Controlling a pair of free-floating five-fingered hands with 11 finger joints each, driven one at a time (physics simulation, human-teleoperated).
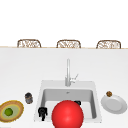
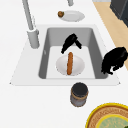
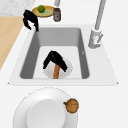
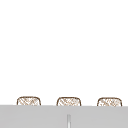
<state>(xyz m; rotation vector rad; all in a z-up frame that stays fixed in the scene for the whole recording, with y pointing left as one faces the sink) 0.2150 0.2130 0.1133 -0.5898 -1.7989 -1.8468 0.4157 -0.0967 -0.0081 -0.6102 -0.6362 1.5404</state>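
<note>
Right hand: the right hand [image 2: 71, 43] is inside the sink [image 2: 48, 40], just above the far end of the sausage [image 2: 70, 63]. Its fingers point down and are loosely spread; they hold nothing. In the right side view the hand [image 3: 54, 60] covers the far end of the sausage [image 3: 56, 72], and I cannot tell if it touches it.
Left hand: the left hand [image 2: 114, 60] is in the air over the front left corner of the sink. Its fingers are curled downward, around nothing. In the front view it is at the sink's front left edge [image 1: 42, 112], in the right side view at the far corner [image 3: 30, 18].
Sausage: it lies across a small white dish [image 2: 77, 66] on the sink floor, about in the middle of the basin.
Faucet: the faucet [image 1: 68, 72] stands at the back edge of the sink, well apart from both hands.
Left counter: a dark jar [image 2: 79, 94] stands just beside the sink; next to it is a yellow bowl [image 1: 15, 112] with a green fruit [image 1: 9, 111] in it.
Right counter: a white plate [image 3: 22, 110] with a small brown thing [image 3: 71, 105] on its rim.
Red ball: a big red ball [image 1: 67, 114] is in front of the basin in the front view.
Behind: three wicker chairs [image 1: 29, 43] stand past the counter.
</note>
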